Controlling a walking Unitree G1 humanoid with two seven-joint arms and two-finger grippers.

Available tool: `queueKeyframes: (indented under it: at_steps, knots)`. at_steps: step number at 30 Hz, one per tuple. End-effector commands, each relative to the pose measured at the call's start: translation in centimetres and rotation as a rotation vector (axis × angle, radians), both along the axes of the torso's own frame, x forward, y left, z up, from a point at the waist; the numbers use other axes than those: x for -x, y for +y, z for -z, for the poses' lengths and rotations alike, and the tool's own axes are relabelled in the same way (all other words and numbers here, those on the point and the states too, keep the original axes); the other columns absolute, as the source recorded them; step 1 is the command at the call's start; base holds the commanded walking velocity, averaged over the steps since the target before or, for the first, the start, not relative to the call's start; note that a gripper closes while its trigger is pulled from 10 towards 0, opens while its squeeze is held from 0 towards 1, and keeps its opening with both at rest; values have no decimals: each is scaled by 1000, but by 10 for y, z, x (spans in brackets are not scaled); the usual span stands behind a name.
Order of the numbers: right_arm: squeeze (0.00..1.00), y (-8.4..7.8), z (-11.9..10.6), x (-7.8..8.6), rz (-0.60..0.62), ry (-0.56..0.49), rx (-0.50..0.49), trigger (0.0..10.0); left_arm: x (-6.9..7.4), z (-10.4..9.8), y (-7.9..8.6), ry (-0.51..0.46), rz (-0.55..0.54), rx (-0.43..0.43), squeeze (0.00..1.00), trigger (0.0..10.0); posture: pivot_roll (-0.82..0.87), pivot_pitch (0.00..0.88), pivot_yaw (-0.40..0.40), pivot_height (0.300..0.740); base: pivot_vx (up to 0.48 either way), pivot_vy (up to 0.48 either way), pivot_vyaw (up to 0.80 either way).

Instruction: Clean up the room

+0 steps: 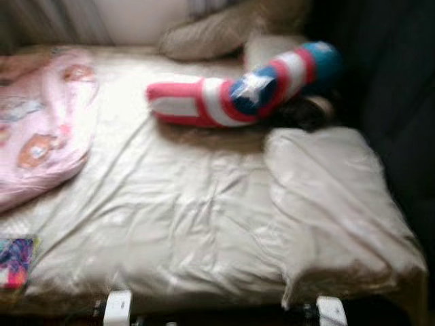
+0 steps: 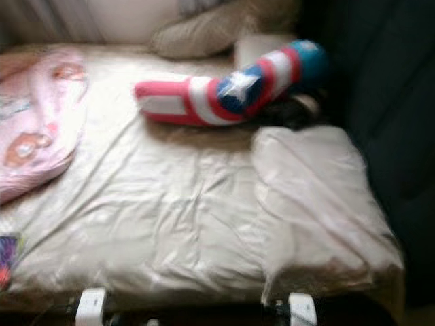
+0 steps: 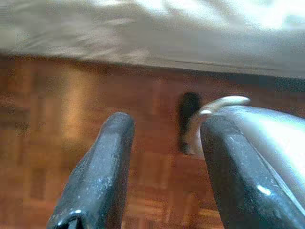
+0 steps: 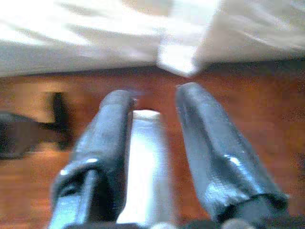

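Bed (image 1: 204,224) — striped bolster (image 1: 231,95), pink blanket (image 1: 41,122), perhaps a pillow (image 1: 326,190).

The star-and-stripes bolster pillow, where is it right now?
The striped bolster pillow lies across the far side of the bed, right of centre in the head views, before the beige pillow and beyond the folded white duvet.

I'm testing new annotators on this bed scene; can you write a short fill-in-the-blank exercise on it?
1. The star on the striped bolster pillow sits on a ____ patch.
2. The blanket on the bed's left side is ____.
3. Below the left gripper the floor is made of ____.

Missing words: blue; pink; wood
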State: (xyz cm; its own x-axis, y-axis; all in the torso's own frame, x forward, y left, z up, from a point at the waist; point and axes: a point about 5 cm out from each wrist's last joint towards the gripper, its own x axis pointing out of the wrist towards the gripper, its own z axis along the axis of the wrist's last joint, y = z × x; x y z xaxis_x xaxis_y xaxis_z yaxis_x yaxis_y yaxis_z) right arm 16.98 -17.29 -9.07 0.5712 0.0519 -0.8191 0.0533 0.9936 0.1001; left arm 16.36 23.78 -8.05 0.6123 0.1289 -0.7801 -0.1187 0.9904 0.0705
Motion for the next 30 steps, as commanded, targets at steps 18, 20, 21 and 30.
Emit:
queueKeyframes:
  at_steps: [18, 20, 21, 30]
  knots:
    - [0, -6, 2, 5, 21, 27, 22, 10000, 5, 6, -16, 22, 3, 25, 0, 10000, 53, 148, -11, 740, 0, 321, 178]
    - [0, -7, 2, 5, 8, 27, 34, 10000, 4, 6, -15, 21, 3, 25, 0, 10000, 52, 147, -11, 740, 0, 321, 0]
    - [0, -8, 2, 4, 15, 22, 31, 10000, 4, 6, -15, 20, 3, 25, 0, 10000, 52, 147, -11, 740, 0, 322, 0]
    - [0, -10, 1, 3, 20, 16, 31, 10000, 3, 5, -14, 19, 2, 25, 0, 10000, 47, 140, -12, 740, 0, 321, 0]
